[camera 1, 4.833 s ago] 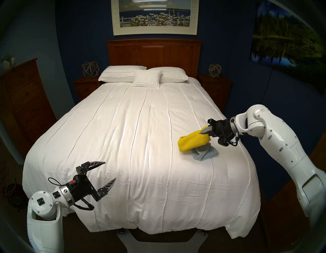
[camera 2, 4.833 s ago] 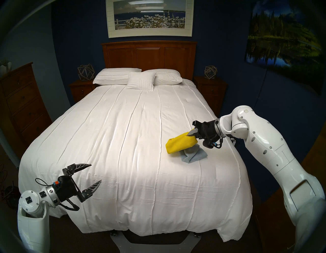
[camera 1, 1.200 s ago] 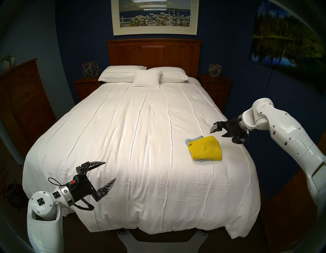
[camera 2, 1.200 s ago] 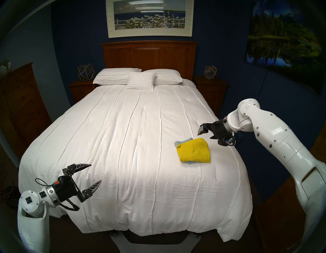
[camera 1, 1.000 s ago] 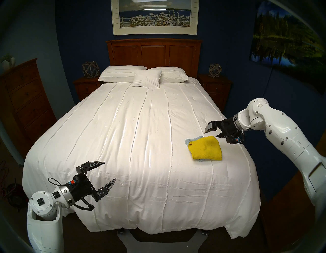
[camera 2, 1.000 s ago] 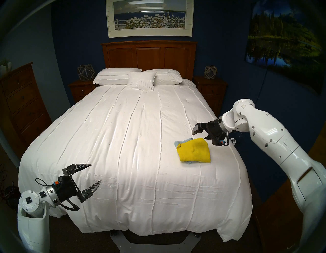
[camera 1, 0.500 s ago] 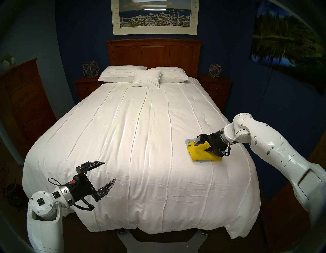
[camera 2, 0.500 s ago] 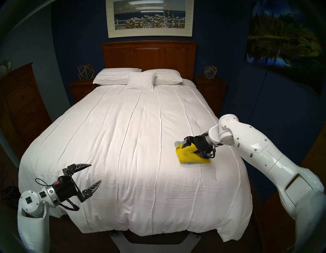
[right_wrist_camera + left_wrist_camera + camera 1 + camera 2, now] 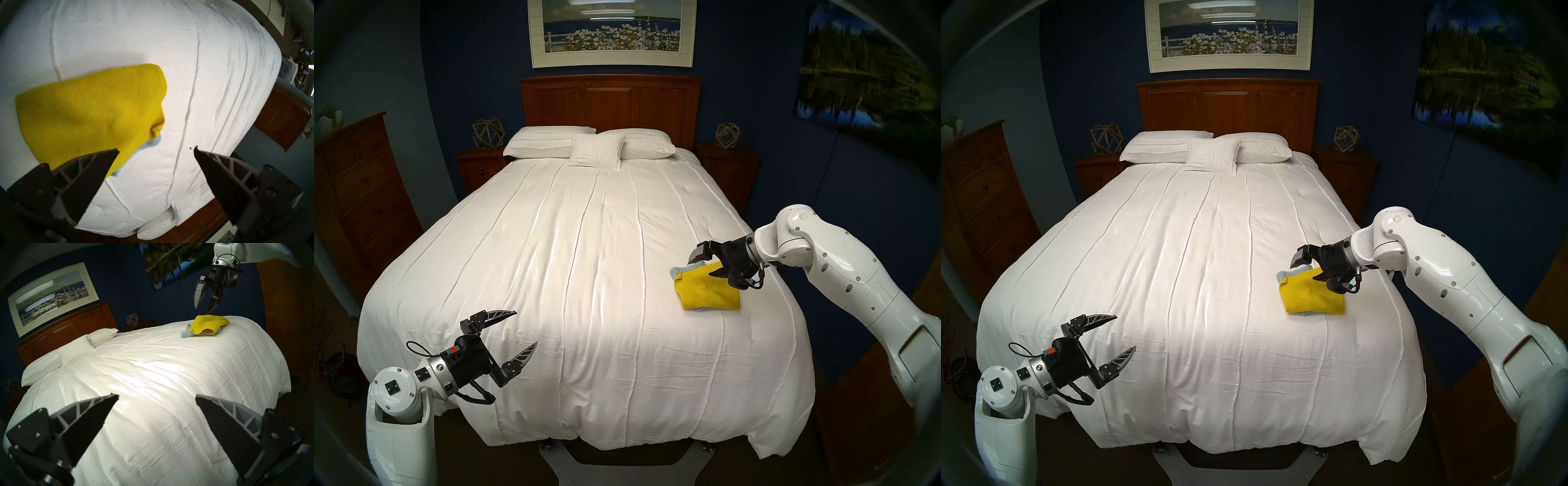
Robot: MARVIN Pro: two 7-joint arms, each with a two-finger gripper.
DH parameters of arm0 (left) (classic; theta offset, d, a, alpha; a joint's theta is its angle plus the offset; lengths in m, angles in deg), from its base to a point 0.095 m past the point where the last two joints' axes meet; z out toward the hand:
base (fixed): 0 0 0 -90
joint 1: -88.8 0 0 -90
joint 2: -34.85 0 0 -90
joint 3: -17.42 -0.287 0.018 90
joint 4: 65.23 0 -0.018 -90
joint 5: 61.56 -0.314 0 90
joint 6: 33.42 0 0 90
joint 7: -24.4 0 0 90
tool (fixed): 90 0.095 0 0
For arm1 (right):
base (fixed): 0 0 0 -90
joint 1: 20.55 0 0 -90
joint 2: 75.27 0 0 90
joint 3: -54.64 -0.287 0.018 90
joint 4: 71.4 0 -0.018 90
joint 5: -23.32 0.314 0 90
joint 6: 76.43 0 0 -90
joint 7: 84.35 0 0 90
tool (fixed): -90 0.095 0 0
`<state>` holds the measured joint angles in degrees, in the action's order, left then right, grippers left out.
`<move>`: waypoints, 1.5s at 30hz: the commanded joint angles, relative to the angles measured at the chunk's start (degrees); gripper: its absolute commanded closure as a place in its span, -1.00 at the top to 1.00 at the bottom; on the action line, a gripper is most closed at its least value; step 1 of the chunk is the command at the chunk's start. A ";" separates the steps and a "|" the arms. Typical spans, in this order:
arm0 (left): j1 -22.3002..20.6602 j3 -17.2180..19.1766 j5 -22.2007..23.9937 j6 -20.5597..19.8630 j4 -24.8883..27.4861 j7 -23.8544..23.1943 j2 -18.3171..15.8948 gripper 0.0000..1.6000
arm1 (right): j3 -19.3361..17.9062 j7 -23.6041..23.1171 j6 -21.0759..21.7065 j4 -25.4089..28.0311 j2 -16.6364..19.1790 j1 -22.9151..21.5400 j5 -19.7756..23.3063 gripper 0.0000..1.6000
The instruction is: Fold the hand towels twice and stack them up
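The folded yellow towel (image 9: 707, 292) lies flat on top of the pale grey-blue towel (image 9: 680, 270), on the right side of the white bedspread (image 9: 585, 271). Only the grey-blue towel's edges show beneath it. My right gripper (image 9: 700, 267) is open and empty, hovering just above the stack's far edge without touching it. In the right wrist view the yellow towel (image 9: 88, 115) fills the left, with a strip of grey-blue towel (image 9: 149, 143) beneath it. My left gripper (image 9: 526, 327) is open and empty over the bed's near left part.
White pillows (image 9: 599, 146) lie at the headboard (image 9: 609, 101). Nightstands (image 9: 726, 166) stand on both sides of the bed, and a wooden dresser (image 9: 358, 190) stands at the left. The bed's right edge (image 9: 789, 305) is close to the towels.
The right gripper laid the yellow towel on the grey-blue one, opened, dipped onto the stack half a second ago, and has now lifted off. The left arm has not moved.
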<state>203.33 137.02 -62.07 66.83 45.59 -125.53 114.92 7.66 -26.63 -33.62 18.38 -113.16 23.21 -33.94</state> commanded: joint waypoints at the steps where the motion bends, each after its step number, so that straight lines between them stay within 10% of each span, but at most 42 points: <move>1: -0.14 0.04 0.35 0.08 0.82 -0.07 0.04 1.00 | -3.07 1.46 -0.99 6.63 5.56 3.92 11.84 1.00; 15: -0.18 0.02 0.31 0.09 0.75 -0.06 0.03 1.00 | 3.40 -0.02 0.88 18.53 12.98 14.92 24.21 1.00; 45: -0.04 0.10 0.49 -0.04 1.01 -0.13 0.09 1.00 | 0.05 -15.37 29.18 32.63 15.86 22.73 16.10 1.00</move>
<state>203.31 137.02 -62.05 66.82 45.61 -125.54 114.93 8.04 -41.82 -8.10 49.06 -97.07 45.34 -17.57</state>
